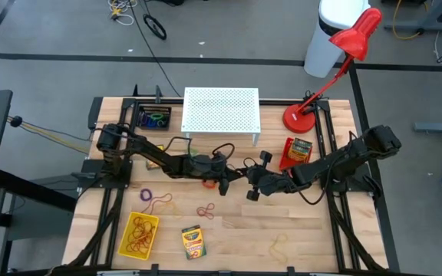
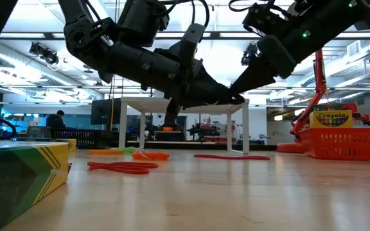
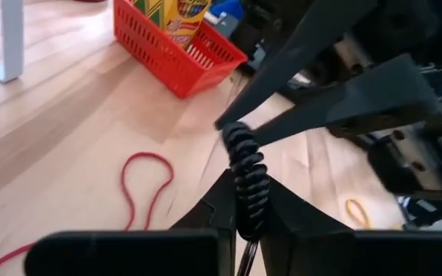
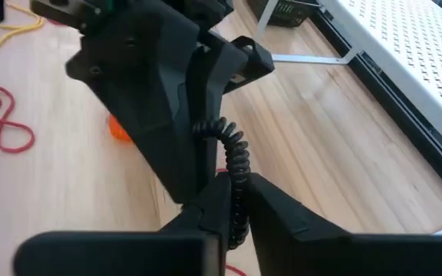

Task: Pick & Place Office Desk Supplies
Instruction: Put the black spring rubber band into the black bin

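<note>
Both arms meet over the middle of the table (image 1: pixel 229 230), in front of the white stand (image 1: pixel 221 110).

Left gripper (image 3: pixel 245 218): fingers clenched on one end of a black coiled loop (image 3: pixel 245 172). The loop runs upright between the fingertips.

Right gripper (image 4: pixel 231 207): fingers clenched on the other end of the same loop (image 4: pixel 235 165). The two grippers face each other tip to tip, with the loop stretched between them above the tabletop. In the low view the tips of both grippers converge in front of the stand's legs, clear of the wood.

Other supplies:
- An orange loop (image 1: pixel 208 182) lies on the table just beside the left gripper.
- A purple loop (image 1: pixel 146 195) lies near the left arm.
- Red rubber bands (image 1: pixel 205 211) lie on the bare wood in front of the grippers; another band (image 1: pixel 159 203) lies nearer the yellow tray.
- The yellow tray (image 1: pixel 123 239) holds more bands.
- A crayon box (image 1: pixel 193 241) lies flat near the front edge.
- A second crayon box (image 1: pixel 299 149) stands in the red basket (image 1: pixel 285 159), beside the lamp (image 1: pixel 301 119) base.
- A black tray (image 1: pixel 140 113) at the rear left holds coloured loops.
- A tan band (image 1: pixel 279 247) lies near the front right.
</note>
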Controlling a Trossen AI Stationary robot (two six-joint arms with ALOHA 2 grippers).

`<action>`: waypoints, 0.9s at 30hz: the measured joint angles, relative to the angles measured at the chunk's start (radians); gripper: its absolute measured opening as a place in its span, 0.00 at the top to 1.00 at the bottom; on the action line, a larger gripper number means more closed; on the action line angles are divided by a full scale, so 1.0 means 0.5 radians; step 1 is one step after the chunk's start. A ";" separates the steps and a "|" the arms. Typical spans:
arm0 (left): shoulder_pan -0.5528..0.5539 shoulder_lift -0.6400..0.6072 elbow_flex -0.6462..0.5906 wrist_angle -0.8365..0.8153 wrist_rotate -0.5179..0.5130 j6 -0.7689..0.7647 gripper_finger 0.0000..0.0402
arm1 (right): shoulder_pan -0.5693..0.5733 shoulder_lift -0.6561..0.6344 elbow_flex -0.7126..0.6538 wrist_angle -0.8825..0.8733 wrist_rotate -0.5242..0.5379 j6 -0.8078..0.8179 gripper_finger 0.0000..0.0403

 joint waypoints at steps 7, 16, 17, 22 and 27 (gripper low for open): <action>0.012 -0.172 -0.002 -0.428 -0.137 0.148 0.92 | 0.128 -0.052 0.000 0.025 0.302 -0.004 0.62; -0.007 -0.790 -0.002 -1.264 -0.546 0.355 0.92 | 0.170 -0.188 0.000 -0.081 0.350 -0.060 0.55; -0.022 -0.883 -0.002 -1.364 -0.640 0.360 0.92 | 0.165 -0.189 0.000 -0.070 0.336 -0.075 0.59; -0.037 -1.332 -0.001 -1.872 -1.004 0.285 0.92 | 0.058 -0.201 -0.001 -0.082 0.181 -0.186 0.85; 0.157 -1.687 0.001 -2.544 -1.204 0.016 0.92 | -0.033 -0.201 -0.022 -0.082 -0.074 -0.162 0.96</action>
